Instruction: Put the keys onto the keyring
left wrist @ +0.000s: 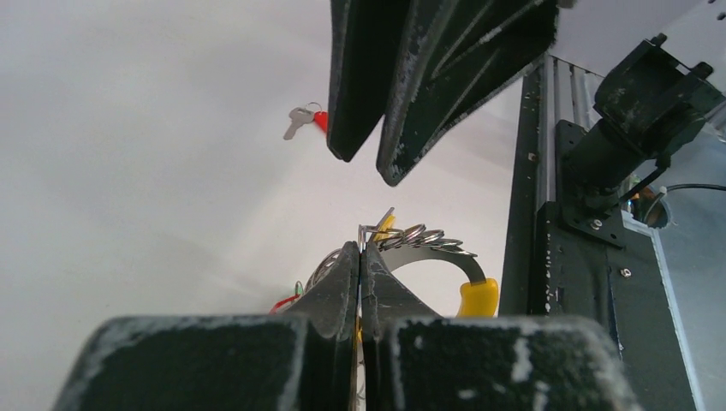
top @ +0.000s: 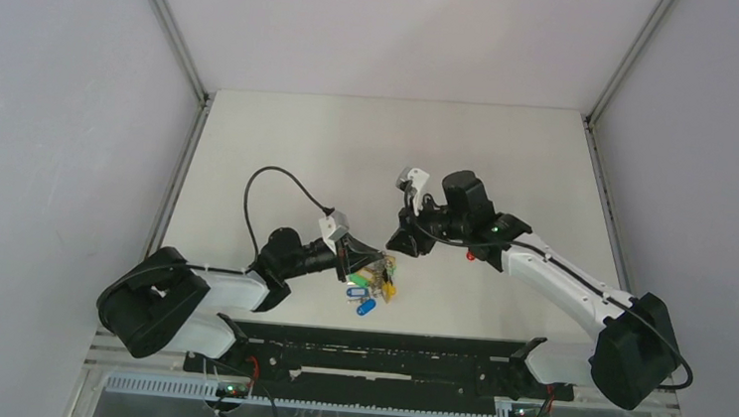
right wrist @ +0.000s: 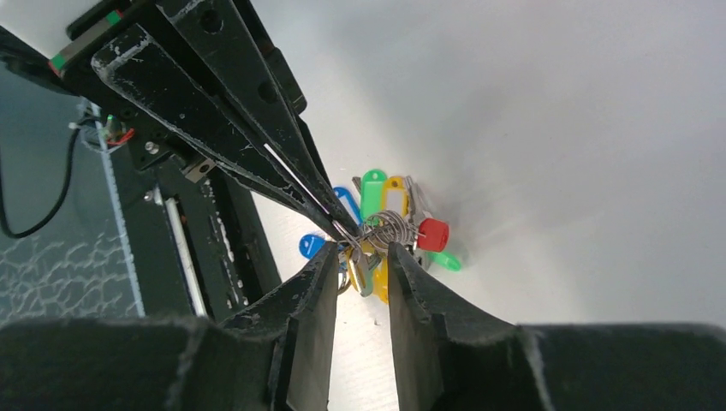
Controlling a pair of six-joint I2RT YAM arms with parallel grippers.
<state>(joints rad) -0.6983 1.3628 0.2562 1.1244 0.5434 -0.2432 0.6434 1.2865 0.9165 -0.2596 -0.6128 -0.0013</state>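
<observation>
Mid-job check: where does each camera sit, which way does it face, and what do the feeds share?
Top external: above and behind, looking down on the table; left arm and right arm show.
Left wrist: on the left arm, facing along its left hand, shut on the keyring; right hand at top, red key beyond.
Right wrist: on the right arm, facing past its own open fingers at the keyring.
Shared: both wrist views show the keyring and the other arm's hand.
</observation>
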